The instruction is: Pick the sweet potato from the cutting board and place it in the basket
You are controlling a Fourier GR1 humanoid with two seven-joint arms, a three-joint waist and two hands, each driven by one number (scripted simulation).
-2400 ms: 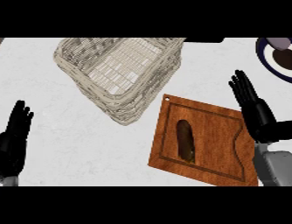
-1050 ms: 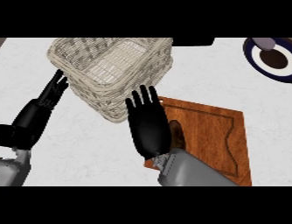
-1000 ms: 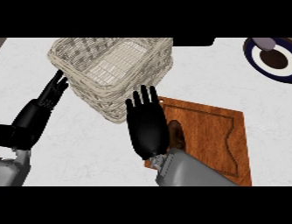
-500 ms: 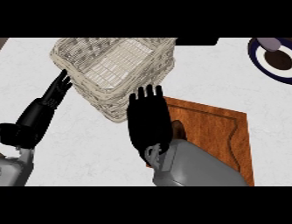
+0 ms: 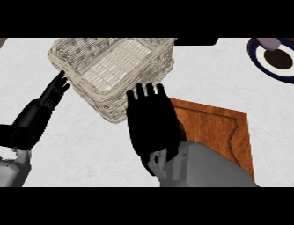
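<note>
Since 2.4 s ago, the right hand [image 5: 151,125] has swung in over the brown wooden cutting board [image 5: 218,132], fingers straight and flat, hiding the sweet potato beneath. Left hand [image 5: 36,116] lies open, fingertips touching the pale woven wicker basket [image 5: 114,66] on the white desk [image 5: 78,149].

Pale woven basket [image 5: 114,66], reddish-brown cutting board [image 5: 218,127], white-speckled counter [image 5: 84,145]
</note>
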